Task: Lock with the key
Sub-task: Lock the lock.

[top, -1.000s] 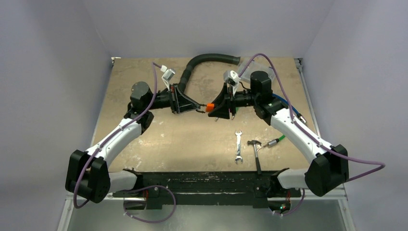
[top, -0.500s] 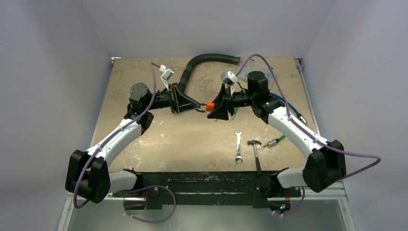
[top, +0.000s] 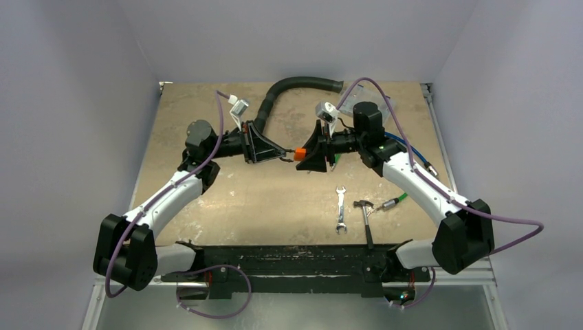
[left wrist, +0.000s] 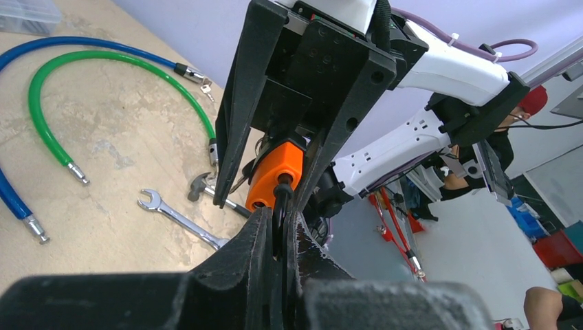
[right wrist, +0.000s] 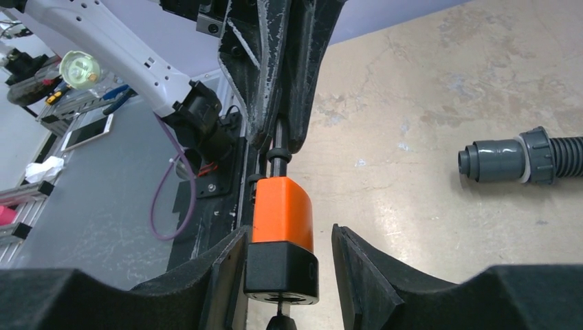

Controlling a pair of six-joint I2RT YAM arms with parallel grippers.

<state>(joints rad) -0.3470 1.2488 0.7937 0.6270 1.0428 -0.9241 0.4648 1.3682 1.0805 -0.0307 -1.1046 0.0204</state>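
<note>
An orange padlock with a black base hangs in the air above the middle of the table. My left gripper is shut on its black shackle, and in the left wrist view the gripper pinches that bar just under the orange body. My right gripper faces it from the right. In the right wrist view the gripper stands open around the lock: the left finger lies against the black base and the right finger stands off with a gap. The key sticks out of the base.
On the table near the front right lie a wrench, a hammer and the end of the green cable. A black corrugated hose curves along the back edge. Blue and green cables lie at the right.
The right gripper has opened a little wider. The left gripper and the padlock have stayed where they were.
</note>
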